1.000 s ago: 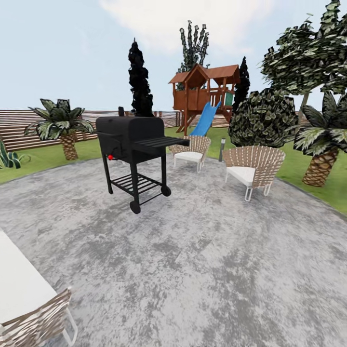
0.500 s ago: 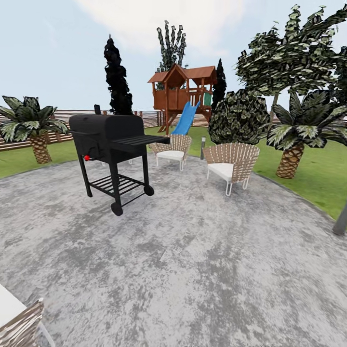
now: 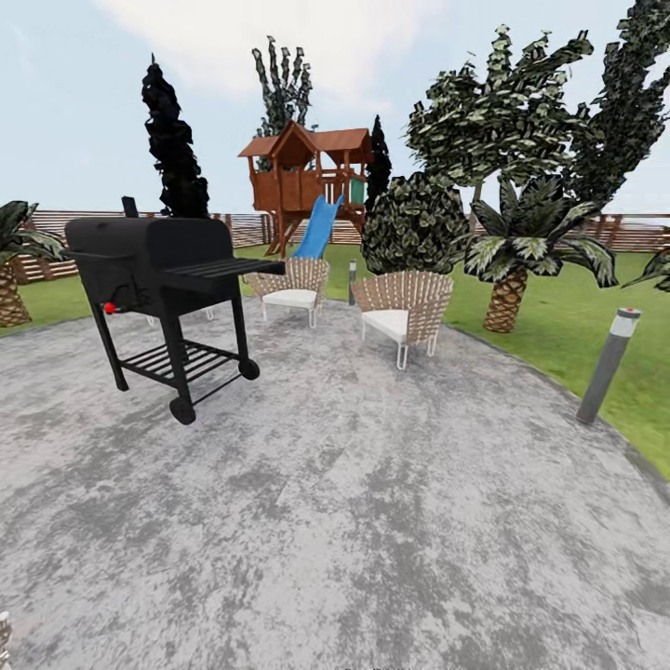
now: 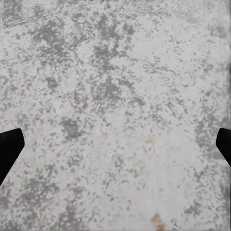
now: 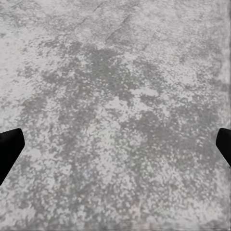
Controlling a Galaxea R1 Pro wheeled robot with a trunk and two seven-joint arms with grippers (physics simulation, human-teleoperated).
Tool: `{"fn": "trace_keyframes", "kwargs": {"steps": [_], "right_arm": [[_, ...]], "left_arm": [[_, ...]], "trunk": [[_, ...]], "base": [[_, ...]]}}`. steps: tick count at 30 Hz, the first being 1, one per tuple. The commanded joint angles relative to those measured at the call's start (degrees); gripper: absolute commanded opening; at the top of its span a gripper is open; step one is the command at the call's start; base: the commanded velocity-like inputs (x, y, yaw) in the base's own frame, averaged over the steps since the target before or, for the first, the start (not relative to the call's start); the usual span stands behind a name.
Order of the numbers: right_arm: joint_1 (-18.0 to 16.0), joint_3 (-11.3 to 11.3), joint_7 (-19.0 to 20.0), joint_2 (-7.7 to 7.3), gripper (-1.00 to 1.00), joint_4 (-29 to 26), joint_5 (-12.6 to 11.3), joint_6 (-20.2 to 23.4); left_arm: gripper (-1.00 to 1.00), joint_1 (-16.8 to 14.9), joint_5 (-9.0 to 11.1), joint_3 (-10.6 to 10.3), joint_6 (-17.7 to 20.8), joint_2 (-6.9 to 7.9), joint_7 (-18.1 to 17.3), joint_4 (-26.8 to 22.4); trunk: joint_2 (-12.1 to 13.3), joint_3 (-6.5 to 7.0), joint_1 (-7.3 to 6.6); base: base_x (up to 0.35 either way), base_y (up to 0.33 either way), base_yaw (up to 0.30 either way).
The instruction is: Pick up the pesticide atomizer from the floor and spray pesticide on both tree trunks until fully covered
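No readable text

No lettering, brand or number shows on the black grill (image 3: 158, 256), the playhouse (image 3: 302, 177) or the bollard light (image 3: 609, 363)

Home back garden, simulated. Indicated by: mottled grey paved patio (image 3: 372, 521); black wheeled barbecue grill (image 3: 158, 270); two wicker chairs (image 3: 405, 312) with white cushions; wooden playhouse (image 3: 302, 177) with blue slide (image 3: 316, 228); palms (image 3: 521, 256); lawn (image 3: 558, 316); brown slatted fence (image 3: 633, 233); bollard light (image 3: 607, 365).

Left gripper (image 4: 115, 144) and right gripper (image 5: 115, 144) both point down, fingers spread wide apart, nothing held between them.
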Motion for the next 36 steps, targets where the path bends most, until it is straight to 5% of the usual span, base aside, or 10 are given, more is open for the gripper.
{"fn": "trace_keyframes", "kwargs": {"steps": [1,36], "right_arm": [[-0.06,0.02,0.01,0.00,1.00,0.06,-0.22,-0.19],[-0.07,0.01,0.01,0.00,1.00,0.06,-0.20,-0.19]], "left_arm": [[1.00,-0.03,0.14,0.12,-0.18,-0.01,-0.02,0.02],[1.00,-0.01,0.10,0.10,-0.18,-0.01,-0.02,0.02]], "trunk": [[-0.44,-0.24,0.22],[-14.48,-6.52,7.91]], "base": [[0.000,0.000,-0.300],[0.000,0.000,-0.300]]}}
